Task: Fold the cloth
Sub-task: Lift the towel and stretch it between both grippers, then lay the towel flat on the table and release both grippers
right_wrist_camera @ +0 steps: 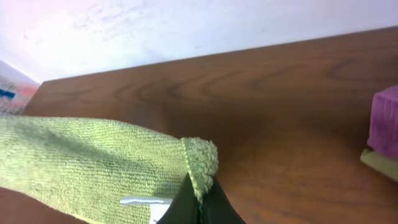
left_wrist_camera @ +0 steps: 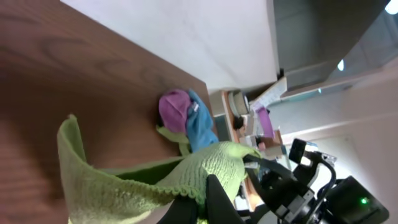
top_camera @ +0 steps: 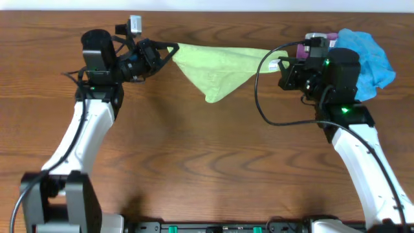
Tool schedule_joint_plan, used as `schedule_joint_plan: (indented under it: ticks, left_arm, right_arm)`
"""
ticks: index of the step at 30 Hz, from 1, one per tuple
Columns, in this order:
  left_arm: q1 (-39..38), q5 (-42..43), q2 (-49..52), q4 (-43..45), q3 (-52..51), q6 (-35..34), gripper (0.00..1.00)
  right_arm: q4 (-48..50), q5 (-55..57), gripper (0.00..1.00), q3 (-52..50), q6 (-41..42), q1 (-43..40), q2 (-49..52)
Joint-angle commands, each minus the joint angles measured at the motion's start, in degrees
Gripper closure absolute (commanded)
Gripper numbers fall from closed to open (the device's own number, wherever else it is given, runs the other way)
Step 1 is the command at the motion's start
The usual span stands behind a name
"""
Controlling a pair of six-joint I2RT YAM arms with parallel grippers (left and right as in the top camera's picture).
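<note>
L arm (top_camera: 83,133) jaws pinch one corner of the cloth (top_camera: 217,68). It stretches taut across to R arm (top_camera: 362,155) jaws, clamped on the corner by the white tag (right_wrist_camera: 143,201). Middle sags to a point, prob. just off the surface (top_camera: 194,162). Blue cloth (top_camera: 370,55) bunched behind R arm.

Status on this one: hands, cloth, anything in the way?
Both shut: left hand on one cloth corner, right hand on the tagged corner. Stretched between them, middle sagging. Beyond right hand, blue cloth and purple cloth piled, not obstructing.
</note>
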Motion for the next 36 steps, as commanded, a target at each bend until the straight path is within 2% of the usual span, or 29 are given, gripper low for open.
schedule_joint_plan:
  ticks: [1, 5, 9, 15, 19, 24, 30, 36]
  left_arm:
    - [0.7, -1.3, 3.7, 2.8, 2.4, -2.0, 0.94]
    - [0.8, 1.7, 8.1, 2.8, 7.0, -1.0, 0.94]
    - [1.2, 5.0, 9.9, -2.4, 9.2, 2.9, 0.95]
    - [2.6, 7.6, 9.8, -26.9, 9.2, 21.3, 0.94]
    - [3.8, 3.2, 9.8, -46.4, 9.2, 35.7, 0.95]
    - [5.0, -2.1, 9.8, -63.1, 9.1, 49.0, 0.94]
    - [5.7, -6.8, 9.8, -72.3, 8.1, 57.7, 0.94]
    - [5.9, -9.6, 9.8, -73.0, 5.2, 58.8, 0.94]
  right_arm:
    - [0.7, 3.3, 0.99, 2.7, -0.9, 0.2, 3.2]
    - [-0.3, 4.1, 0.99, 6.4, -2.2, 0.2, 6.5]
    - [-6.4, 4.1, 0.99, 8.4, -3.7, 0.2, 7.2]
    - [-20.9, 4.0, 0.99, 8.4, -6.2, 0.4, 7.1]
    - [-28.9, 4.1, 0.99, 8.3, -8.1, 0.8, 7.1]
    - [-37.7, 4.7, 0.99, 7.4, -8.2, 1.2, 7.1]
    - [-41.2, 5.8, 0.98, 3.6, -7.9, 1.5, 7.0]
    - [-41.7, 5.8, 0.99, -1.6, -6.1, 1.9, 5.8]
